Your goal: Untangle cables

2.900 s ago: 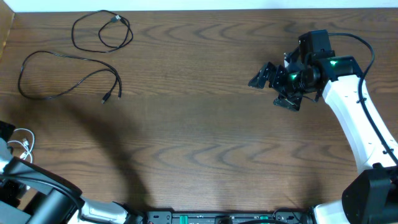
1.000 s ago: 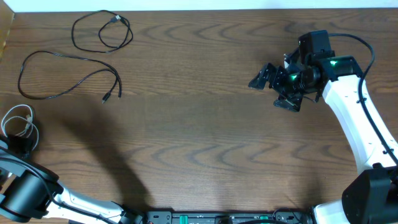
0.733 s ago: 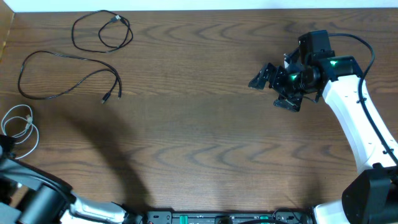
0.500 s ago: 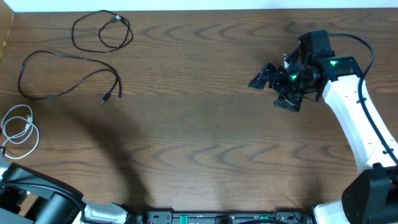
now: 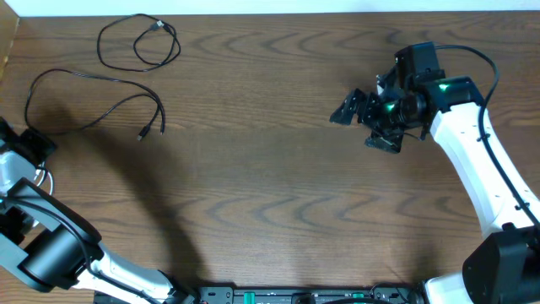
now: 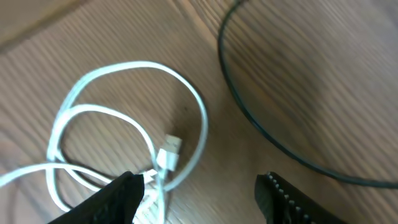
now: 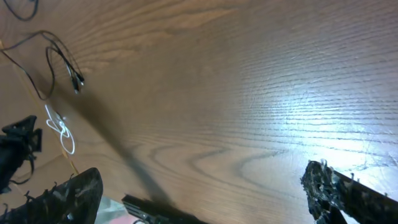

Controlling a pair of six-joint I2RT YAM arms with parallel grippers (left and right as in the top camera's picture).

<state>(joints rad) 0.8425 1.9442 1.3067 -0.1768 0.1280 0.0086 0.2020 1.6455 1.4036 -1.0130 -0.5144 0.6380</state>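
Note:
Two black cables lie apart at the table's far left: a small loop and a longer curve. The white cable lies in loose loops on the wood, its plug pointing up. My left gripper hovers open just above it, and the loops lie beside the left finger. Part of a black cable arcs to the right. In the overhead view the left gripper covers most of the white cable. My right gripper hangs open and empty at the right.
In the right wrist view the white cable and a black cable look small, with the left arm beside them. The table's left edge is close to the cables. Bare wood separates the two arms.
The left arm has swung up along the left edge and now covers the white cable, which lay uncovered half a second ago. The right gripper has shifted slightly left.

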